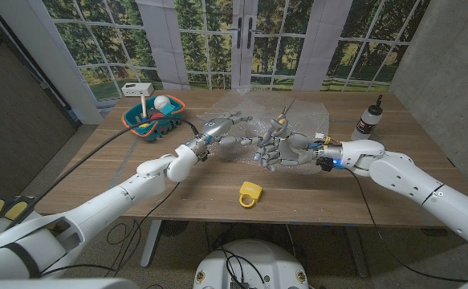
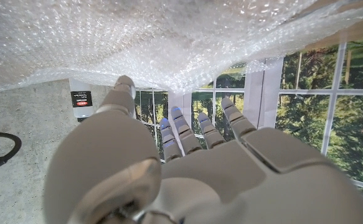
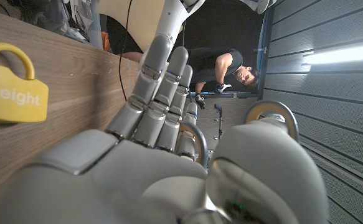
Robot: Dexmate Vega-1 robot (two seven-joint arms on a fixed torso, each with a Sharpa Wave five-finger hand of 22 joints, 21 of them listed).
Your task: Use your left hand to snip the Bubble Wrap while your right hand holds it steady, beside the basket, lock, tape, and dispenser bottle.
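The clear Bubble Wrap point(image 1: 254, 111) lies crumpled on the table at the back middle. My left hand point(image 1: 220, 128) reaches toward its near edge with fingers point(image 2: 187, 134) spread and nothing in them; in the left wrist view the wrap point(image 2: 169, 43) hangs just past the fingertips. My right hand point(image 1: 278, 150) hovers to the right of the left, near the wrap's front edge, and grips grey scissors point(image 1: 283, 120) whose blades point up. Their loops point(image 3: 271, 113) sit around the thumb and a finger.
A yellow lock point(image 1: 250, 194) lies near the front middle, also seen as the lock point(image 3: 10, 87) marked "eight". A blue basket point(image 1: 141, 124) of items stands back left. The dispenser bottle point(image 1: 370, 119) stands back right. A person point(image 3: 231, 68) shows in the right wrist view.
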